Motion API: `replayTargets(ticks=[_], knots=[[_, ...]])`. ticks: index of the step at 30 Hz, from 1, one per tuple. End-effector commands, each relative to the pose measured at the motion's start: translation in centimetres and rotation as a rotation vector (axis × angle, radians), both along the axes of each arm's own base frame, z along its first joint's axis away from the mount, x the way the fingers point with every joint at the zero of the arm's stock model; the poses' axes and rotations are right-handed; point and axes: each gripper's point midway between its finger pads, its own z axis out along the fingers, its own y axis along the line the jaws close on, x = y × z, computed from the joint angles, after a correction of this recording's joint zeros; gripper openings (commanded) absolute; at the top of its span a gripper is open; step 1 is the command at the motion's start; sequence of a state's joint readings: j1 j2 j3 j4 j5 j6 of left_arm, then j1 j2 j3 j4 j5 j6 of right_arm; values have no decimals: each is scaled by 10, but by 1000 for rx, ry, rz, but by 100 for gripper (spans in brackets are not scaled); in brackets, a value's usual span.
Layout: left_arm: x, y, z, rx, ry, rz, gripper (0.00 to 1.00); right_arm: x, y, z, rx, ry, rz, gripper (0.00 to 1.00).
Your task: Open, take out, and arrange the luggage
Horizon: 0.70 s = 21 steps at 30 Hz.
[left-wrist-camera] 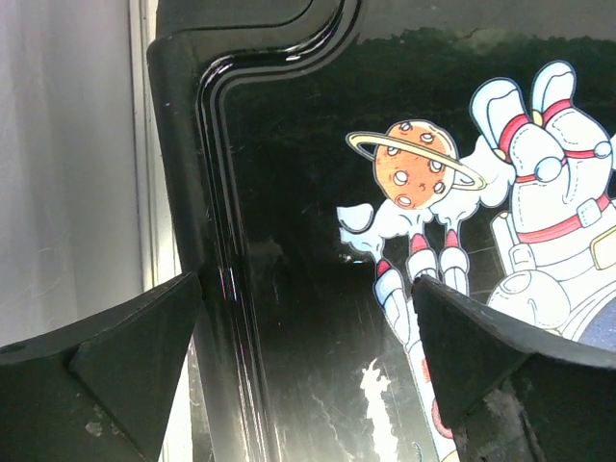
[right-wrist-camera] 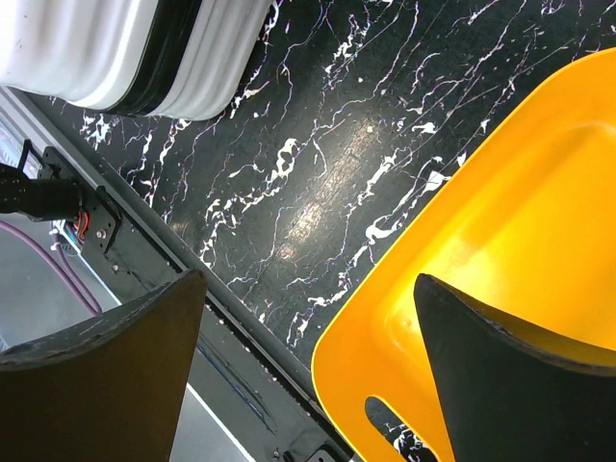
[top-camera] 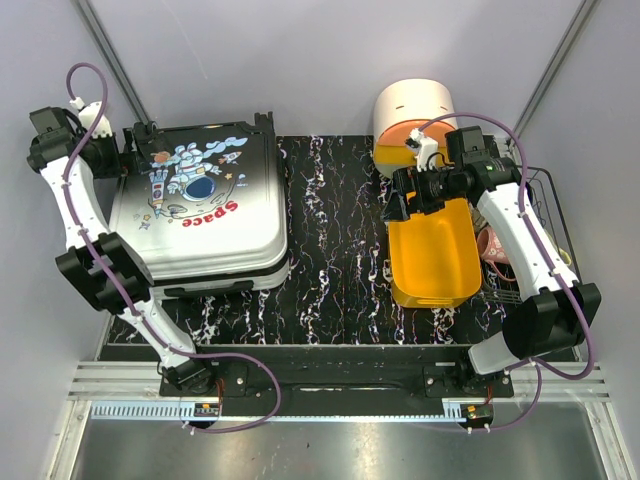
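On the right half of the table an orange tray [top-camera: 432, 255] lies with its long side running near to far. Beyond its far end stands a white-and-orange rounded box [top-camera: 412, 115], and just to its right is a dark wire rack [top-camera: 548, 205] with something pink [top-camera: 494, 246] inside that is too hidden to name. The right fingers [right-wrist-camera: 106, 375] hang spread above the tray's far-left corner, gripping nothing. The right arm crosses over the rack and covers much of it. The table [top-camera: 335, 250] carries a black mat veined with white. Pale grey walls close it in on the left, far and right sides, and a ribbed metal rail runs along the near edge where the arm bases are bolted. The luggage [top-camera: 200, 210] lies flat and shut on the left half of the table, well apart from the tray, with a bare strip of mat between them. Its printed shell faces up, and the dark seam between the two shells shows along its near side. Its long axis runs roughly near to far, with the black end far and the white end near. The red word "Space" reads upside down from the arms' side. The left fingers [left-wrist-camera: 481, 366] are spread at the far-left corner of the luggage, one over the raised edge and one over the print. Whether they touch the shell cannot be told.
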State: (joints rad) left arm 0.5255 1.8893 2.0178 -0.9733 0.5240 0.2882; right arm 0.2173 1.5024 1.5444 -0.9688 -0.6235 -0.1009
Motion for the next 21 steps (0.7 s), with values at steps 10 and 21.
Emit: replayTargets(ticks=[10,21], knots=[[16,-16,-60,-139,117,55,98,-9,7,6,24,-25,54,100],[17,-47,-59,-273,88,-74,94,-9,7,2,25,-21,57,100]])
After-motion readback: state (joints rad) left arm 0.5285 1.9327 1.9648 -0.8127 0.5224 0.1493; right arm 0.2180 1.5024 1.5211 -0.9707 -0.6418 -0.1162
